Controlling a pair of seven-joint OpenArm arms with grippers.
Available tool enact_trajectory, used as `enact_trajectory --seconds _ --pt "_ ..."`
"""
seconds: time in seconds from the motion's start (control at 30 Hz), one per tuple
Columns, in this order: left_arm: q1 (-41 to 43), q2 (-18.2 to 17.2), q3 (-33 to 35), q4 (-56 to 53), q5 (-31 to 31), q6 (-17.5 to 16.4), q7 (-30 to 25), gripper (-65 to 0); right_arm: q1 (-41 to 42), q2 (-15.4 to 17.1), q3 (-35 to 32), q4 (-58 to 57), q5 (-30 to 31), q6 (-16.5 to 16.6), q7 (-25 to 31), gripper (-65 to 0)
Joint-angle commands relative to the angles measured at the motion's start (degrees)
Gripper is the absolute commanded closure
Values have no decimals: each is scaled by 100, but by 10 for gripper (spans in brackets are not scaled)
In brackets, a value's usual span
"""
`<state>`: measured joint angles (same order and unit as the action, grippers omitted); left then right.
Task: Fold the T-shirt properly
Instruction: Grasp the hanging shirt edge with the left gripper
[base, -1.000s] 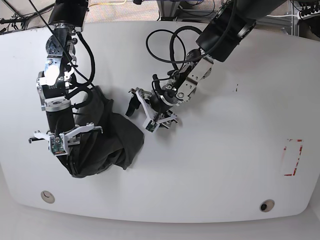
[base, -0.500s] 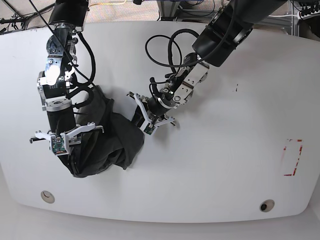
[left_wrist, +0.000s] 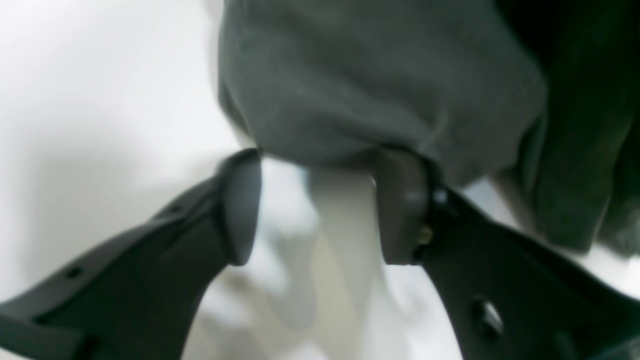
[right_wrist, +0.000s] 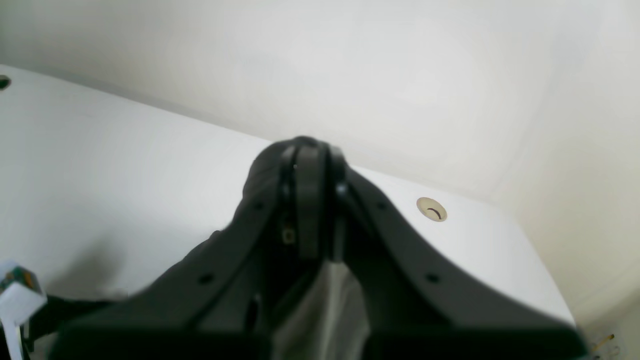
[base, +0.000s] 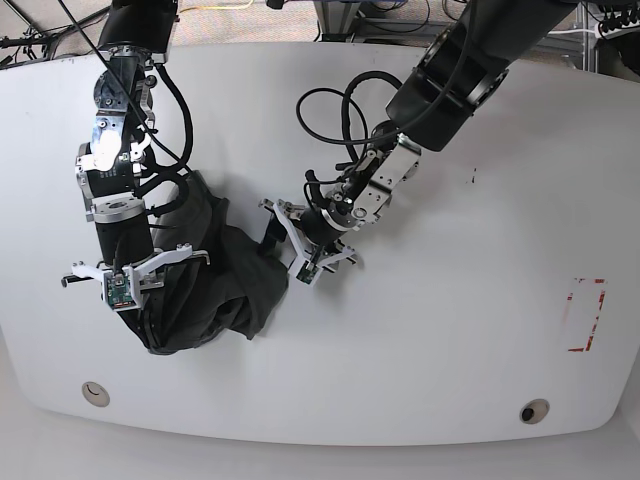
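Jaws of the left gripper (left_wrist: 315, 205) stand apart in the left wrist view, one dark pad at centre left and the other at centre right, with white table showing through the gap between them. Both pad tips meet the lower edge of the T-shirt (left_wrist: 370, 80), whose grey folded bulge fills the upper middle of that frame; whether any cloth is actually pinched cannot be told, as the picture is blurred. In the base view the same gripper (base: 283, 238) sits at the middle of the frame, right at the right-hand edge of the T-shirt (base: 215, 285), which lies in a crumpled dark heap at the left centre of the white table (base: 450, 330). Jaws of the right gripper (right_wrist: 310, 165) are pressed together in the right wrist view, their tips meeting at the centre of the frame with no gap visible; dark cloth seems to lie around the fingers, but a grip on it cannot be made out. In the base view that gripper (base: 135, 300) is raised well above the left part of the heap, its tips hidden by the wrist. A round tan plug (right_wrist: 431, 209) sits in the table at the right of the right wrist view, and a red-edged rectangle (base: 585, 315) marks the table at the far right of the base view.
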<state>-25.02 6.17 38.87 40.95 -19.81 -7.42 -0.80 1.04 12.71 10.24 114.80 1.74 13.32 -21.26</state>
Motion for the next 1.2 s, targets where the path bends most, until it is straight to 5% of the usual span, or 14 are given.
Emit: enact_trajectory --seconds 0.0,0.43,0.57,0.77,0.83,1.1,1.17 --pt "-262 -40 24 -161 -179 73 -115 -345 131 48 25 66 11 -35 215 0" --pt "-630 -57 42 -791 -982 36 -211 -380 96 48 11 53 5 -31 198 0" --pt "-667 -13 84 -768 -901 68 -253 -342 89 48 17 62 7 -17 194 -2" --pt "-631 5 62 -684 -852 53 -184 -157 84 49 28 82 8 -19 190 -1" --pt "-574 38 -33 -596 -793 18 26 0 61 46 24 71 28 -9 165 -2" --pt "-491 2 -215 -355 -741 47 149 0 57 45 26 58 41 -13 173 -1" --pt "-518 3 -214 -335 -787 58 118 -71 42 40 18 46 39 15 171 -1"
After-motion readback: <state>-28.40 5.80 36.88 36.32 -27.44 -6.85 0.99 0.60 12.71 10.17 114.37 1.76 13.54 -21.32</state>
